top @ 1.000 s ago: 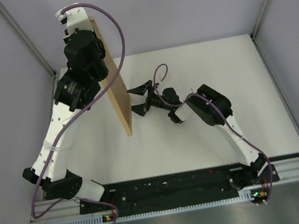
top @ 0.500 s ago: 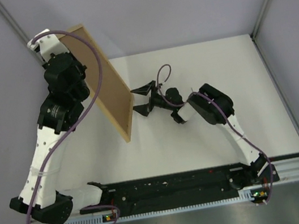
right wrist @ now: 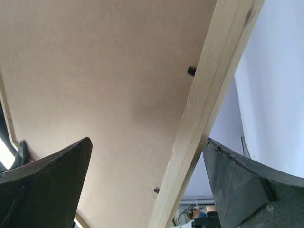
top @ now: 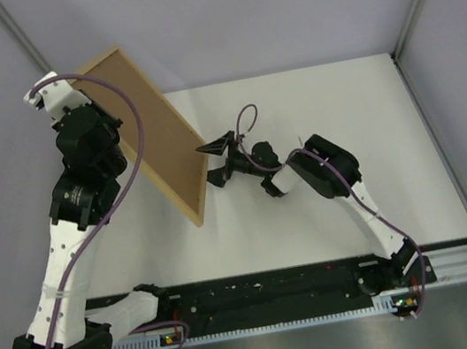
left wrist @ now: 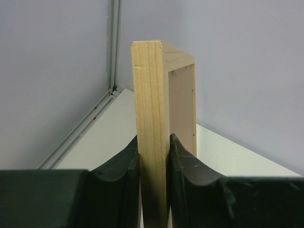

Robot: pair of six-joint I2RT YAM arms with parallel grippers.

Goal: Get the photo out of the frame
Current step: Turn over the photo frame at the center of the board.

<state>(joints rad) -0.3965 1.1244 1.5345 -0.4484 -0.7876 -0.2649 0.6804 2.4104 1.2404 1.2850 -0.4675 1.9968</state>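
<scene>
One tilted frame (top: pixel 151 139) is sitting clamped edgewise in the left jaws; the right jaws are gaping beside its back.

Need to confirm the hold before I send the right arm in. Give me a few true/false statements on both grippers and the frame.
1. The left gripper is shut on the wooden edge of the frame. True.
2. The frame lies flat. False: the left gripper holds it up at a tilt.
3. The right gripper is open, close to the frame's edge. True.
4. The photo's print faces the top camera. False: the frame's brown back faces it, and no photo shows in any view.
</scene>
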